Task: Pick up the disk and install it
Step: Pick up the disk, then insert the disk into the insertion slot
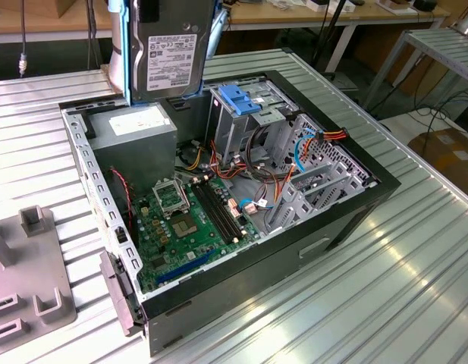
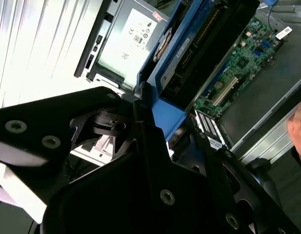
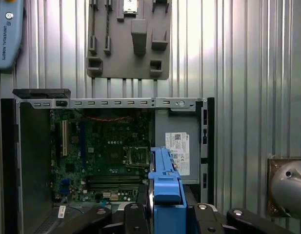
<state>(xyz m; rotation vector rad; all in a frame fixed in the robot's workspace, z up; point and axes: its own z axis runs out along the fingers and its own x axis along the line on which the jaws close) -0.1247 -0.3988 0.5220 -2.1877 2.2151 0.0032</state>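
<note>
In the exterior view I count one disk [image 1: 171, 53], lifted clear and hanging upright over the power supply [image 1: 135, 133] end of the one open computer case [image 1: 347, 220]. One blue-topped drive cage [image 1: 237, 102] stands inside. I judge the pick-up done and the install not yet.

In the first wrist view the gripper [image 3: 167, 213] is clamped on the disk's blue rail frame, above one motherboard [image 3: 101, 151]. Beyond the case lies one grey fixture plate [image 3: 128, 44].

In the second wrist view the disk sits edge-on between the black fingers, over the case.
</note>
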